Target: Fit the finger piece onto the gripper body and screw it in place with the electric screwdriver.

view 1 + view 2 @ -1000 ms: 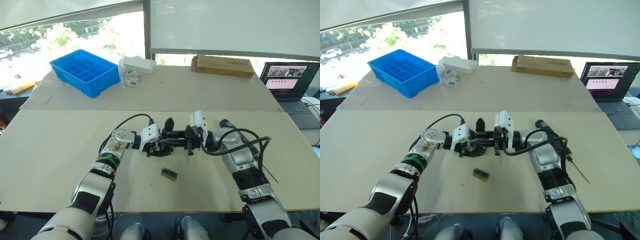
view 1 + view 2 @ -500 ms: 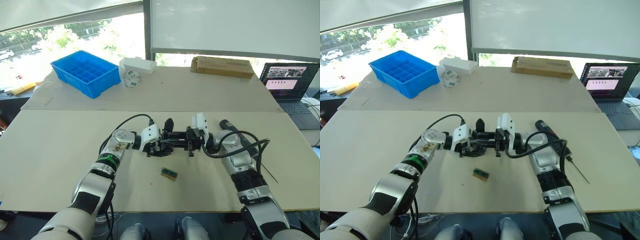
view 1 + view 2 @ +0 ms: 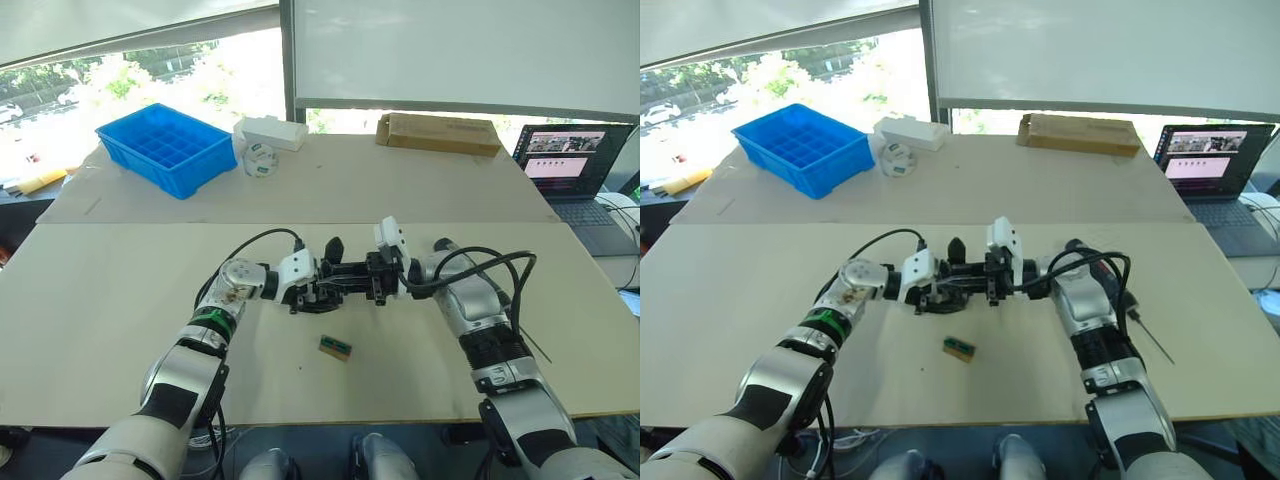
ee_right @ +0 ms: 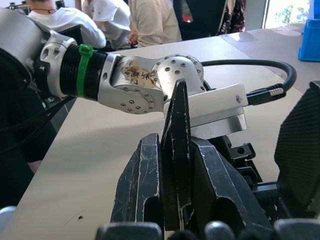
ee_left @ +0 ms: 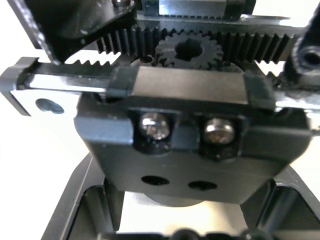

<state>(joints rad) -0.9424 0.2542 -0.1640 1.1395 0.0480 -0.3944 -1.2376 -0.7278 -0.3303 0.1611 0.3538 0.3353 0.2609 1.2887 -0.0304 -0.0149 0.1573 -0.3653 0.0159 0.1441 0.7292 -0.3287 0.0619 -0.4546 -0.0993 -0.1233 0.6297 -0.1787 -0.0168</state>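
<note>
Centrally on the table [image 3: 120, 300], both grippers meet at the gripper body [image 3: 335, 283].
Right gripper [image 4: 175, 200] pinches the finger piece [image 4: 176, 150]; left gripper [image 3: 312, 290] apparently clamps the body — no legible writing; electric screwdriver [image 3: 1110, 290] lies partly hidden behind the right arm.

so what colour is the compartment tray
Blue tray, clearest in the left eye view.
</note>
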